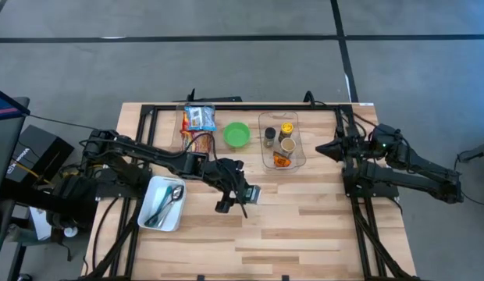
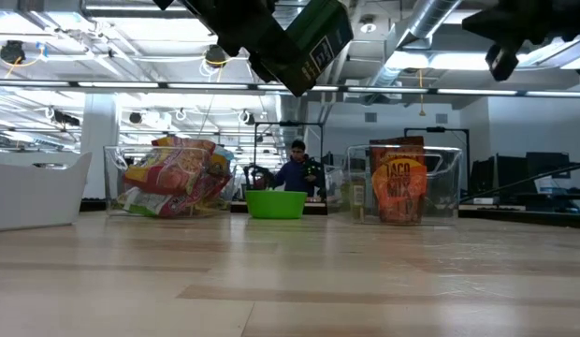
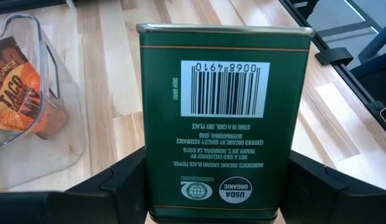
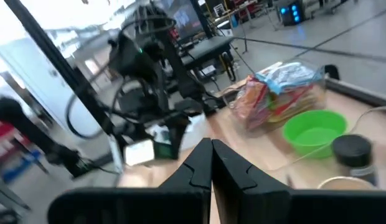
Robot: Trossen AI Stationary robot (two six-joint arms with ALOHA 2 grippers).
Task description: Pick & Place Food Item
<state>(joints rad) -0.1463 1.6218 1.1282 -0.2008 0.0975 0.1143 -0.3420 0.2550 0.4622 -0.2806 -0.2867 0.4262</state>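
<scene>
I've got the green tin (image 3: pixel 221 118) of black pepper clamped in the left tool (image 1: pixel 240 196), carried clear above the bare middle of the tabletop (image 1: pixel 304 226), just right of the white bin (image 1: pixel 164 204). It's a rigid metal box — light, I'd judge, but smooth-sided, so the flat narrow sides are the place to squeeze, and the fingers (image 3: pixel 112 186) sit low on either side of it. The left arm reaches out from the left, wrist angled down. The right tool (image 1: pixel 320 147) waits closed at the right, beside the clear tray (image 1: pixel 282 162) — well apart from the tin.
</scene>
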